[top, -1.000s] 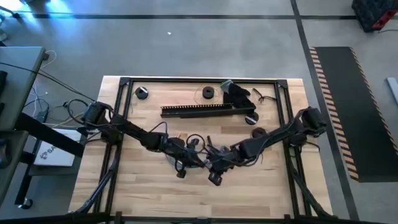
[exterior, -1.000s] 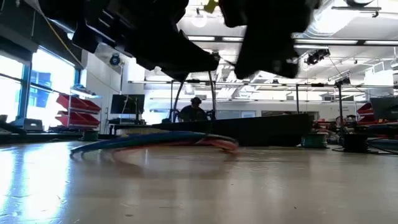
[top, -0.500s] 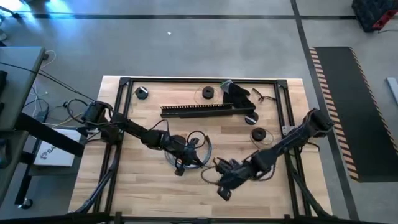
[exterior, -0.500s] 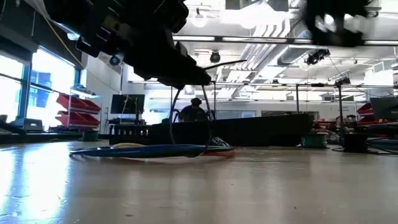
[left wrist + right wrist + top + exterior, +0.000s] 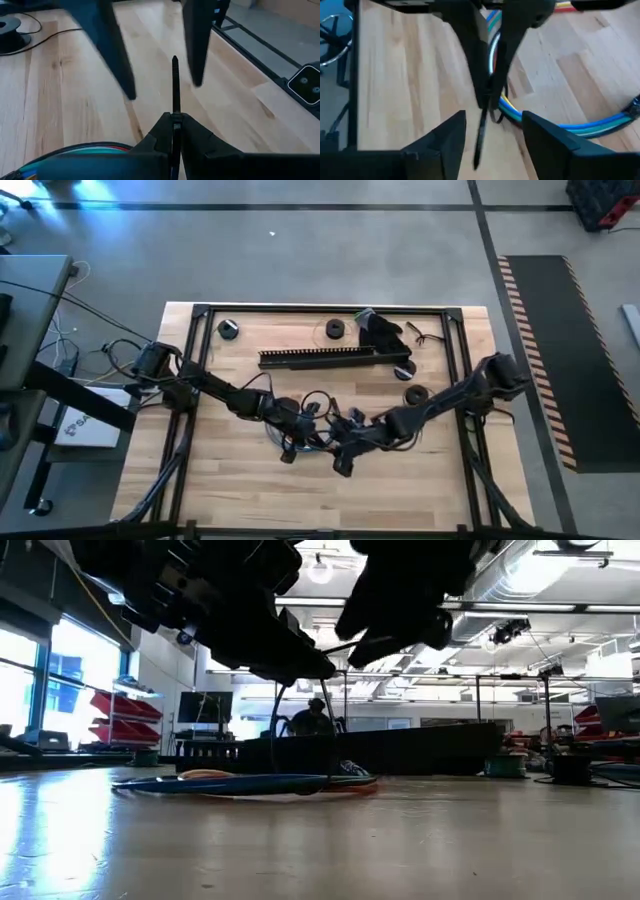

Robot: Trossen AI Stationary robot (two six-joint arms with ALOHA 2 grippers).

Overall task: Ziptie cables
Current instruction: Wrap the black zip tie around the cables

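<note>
Upright-ish: ziptie (image 5: 175,85) toward right claw (image 5: 160,65).

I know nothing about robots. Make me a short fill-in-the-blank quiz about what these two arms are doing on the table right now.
1. The left gripper is pinching a thin black ____.
2. The right gripper faces it with its fingers ____.
3. The coloured cables lie on the wooden ____.
4. In the overhead view, the long black duct lies on the far side of the ____ grippers.

Missing words: ziptie; open; table; two

cables (image 5: 300,412) mid-table, before duct (image 5: 335,358) | left pincer (image 5: 318,436) and right pincer (image 5: 335,442) meet beside them
</note>
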